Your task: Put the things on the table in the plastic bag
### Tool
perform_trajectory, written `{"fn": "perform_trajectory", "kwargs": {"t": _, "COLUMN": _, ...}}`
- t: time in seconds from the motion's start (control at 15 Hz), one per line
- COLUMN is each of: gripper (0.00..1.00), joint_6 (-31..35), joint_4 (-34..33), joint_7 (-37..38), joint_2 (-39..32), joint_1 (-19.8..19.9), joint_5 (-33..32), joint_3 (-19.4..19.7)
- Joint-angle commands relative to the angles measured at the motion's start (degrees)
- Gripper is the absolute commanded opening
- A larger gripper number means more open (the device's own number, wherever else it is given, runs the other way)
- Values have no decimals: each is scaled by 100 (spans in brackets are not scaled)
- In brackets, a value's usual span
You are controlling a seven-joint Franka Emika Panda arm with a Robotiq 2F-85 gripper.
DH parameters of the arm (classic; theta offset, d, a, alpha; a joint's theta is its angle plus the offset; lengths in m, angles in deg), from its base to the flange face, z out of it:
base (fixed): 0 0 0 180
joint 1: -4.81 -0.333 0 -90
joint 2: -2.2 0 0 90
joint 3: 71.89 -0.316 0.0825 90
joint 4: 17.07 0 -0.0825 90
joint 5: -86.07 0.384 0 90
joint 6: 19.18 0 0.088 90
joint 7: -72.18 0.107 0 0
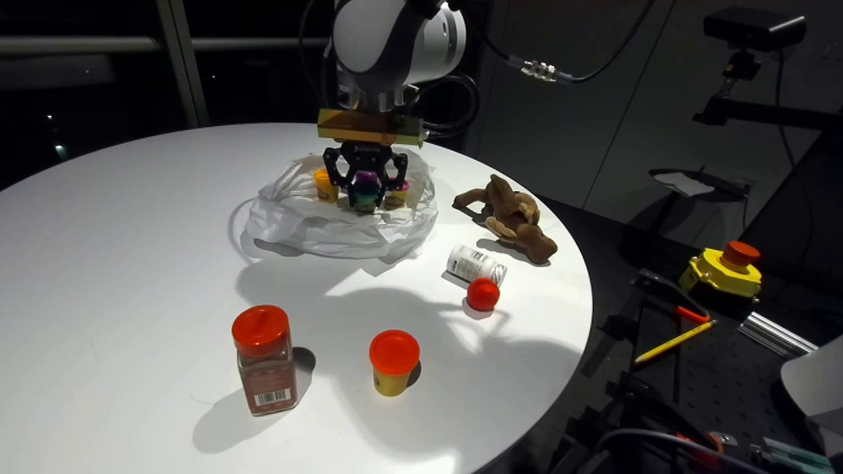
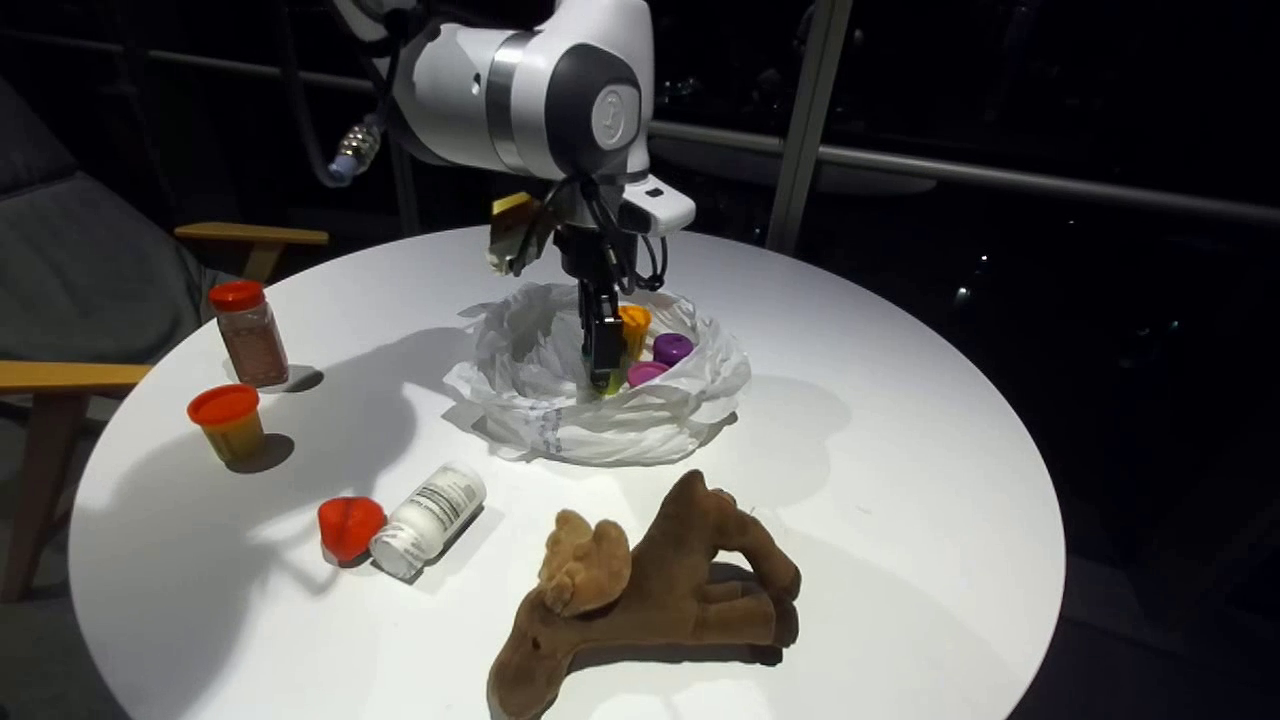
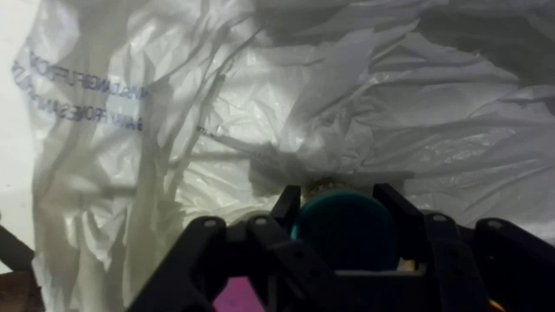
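The claw [image 3: 338, 195] was black and the tabletop [image 1: 132, 250] white. The whitish bag [image 2: 610, 435] had dark letters [image 3: 82, 89]. The toy [image 2: 670, 590] was brown. The tall jar [image 1: 267, 378] had a red lid [image 1: 261, 327]. A small lid [image 3: 347, 229] was teal.

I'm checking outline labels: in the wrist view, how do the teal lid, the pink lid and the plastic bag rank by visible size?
1. Plastic bag, filling most of the view
2. Teal lid
3. Pink lid, partly hidden by the gripper and cut by the frame, so full lid sizes can't be compared
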Motion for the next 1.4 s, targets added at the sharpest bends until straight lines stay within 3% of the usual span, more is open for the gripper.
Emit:
{"fn": "perform_trajectory", "kwargs": {"t": 0.0, "gripper": 74, "joint_6": -15, "joint_4": -260, "joint_7": 128, "joint_2": -114, "joint_1": -57, "joint_5": 127, "joint_3": 64}}
{"fn": "perform_trajectory", "kwargs": {"t": 0.07, "gripper": 75, "joint_6": 85, "joint_4": -115, "joint_7": 161, "joint_2": 59, "joint_1": -122, "joint_5": 87, "joint_3": 90}}
{"fn": "perform_trajectory", "kwargs": {"t": 0.33, "gripper": 100, "joint_6": -243, "joint_4": 562, "joint_7": 147, "joint_2": 927, "joint_1": -391, "joint_5": -68, "joint_3": 70}}
{"fn": "perform_trajectory", "kwargs": {"t": 0.53, "gripper": 100, "joint_6": -502, "joint_4": 1092, "joint_7": -124, "joint_2": 1631, "joint_1": -639, "joint_5": -352, "joint_3": -105}}
{"fn": "perform_trajectory", "kwargs": {"t": 0.73, "gripper": 100, "joint_6": -1238, "joint_4": 1278, "joint_7": -378, "joint_2": 2186, "joint_1": -882, "joint_5": -574, "joint_3": -485}}
{"fn": "perform_trajectory", "kwargs": {"t": 0.93, "gripper": 100, "joint_6": -2166, "joint_4": 843, "joint_7": -429, "joint_2": 2332, "joint_1": -1212, "joint_5": -836, "joint_3": -932}}
{"fn": "perform_trajectory", "kwargs": {"t": 1.13, "gripper": 100, "joint_6": -2866, "joint_4": 143, "joint_7": -390, "joint_2": 2000, "joint_1": -1517, "joint_5": -1044, "joint_3": -1282}}
{"fn": "perform_trajectory", "kwargs": {"t": 1.33, "gripper": 100, "joint_6": -2925, "joint_4": -221, "joint_7": -363, "joint_2": 1586, "joint_1": -1783, "joint_5": -1503, "joint_3": -1372}}
